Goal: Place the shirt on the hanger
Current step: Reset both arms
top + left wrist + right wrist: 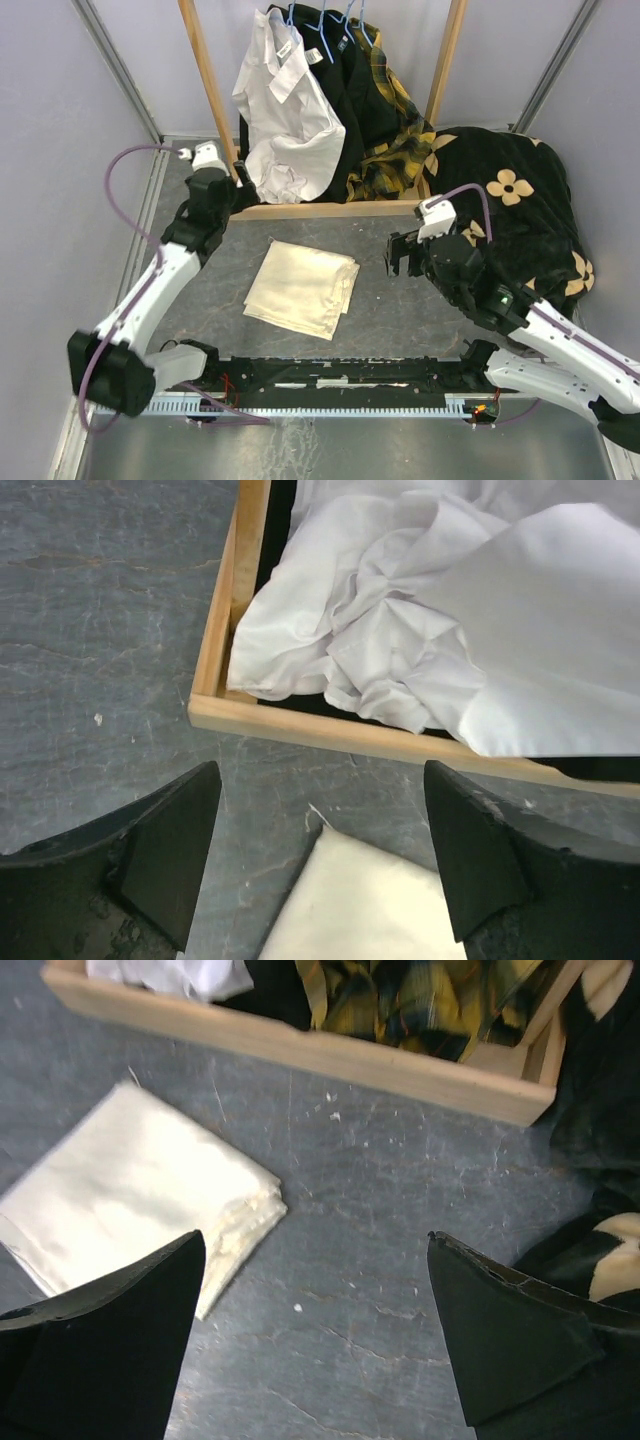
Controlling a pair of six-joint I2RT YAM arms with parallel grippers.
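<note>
The white shirt [290,110] hangs in the wooden rack at the back, draped from a light-blue hanger whose hook [291,17] shows at the top. The shirt's crumpled lower part rests inside the rack base in the left wrist view [420,630]. My left gripper [238,185] is open and empty, just in front of the rack's left corner, with nothing between its tips in the left wrist view [322,770]. My right gripper [398,255] is open and empty over bare table, also shown in the right wrist view [316,1238].
A cream-yellow folded cloth [302,287] lies mid-table between the arms. The wooden rack base [320,209] crosses behind it. Black and plaid garments [385,120] hang on other blue hangers to the right. A black floral cloth [510,200] is heaped at the right.
</note>
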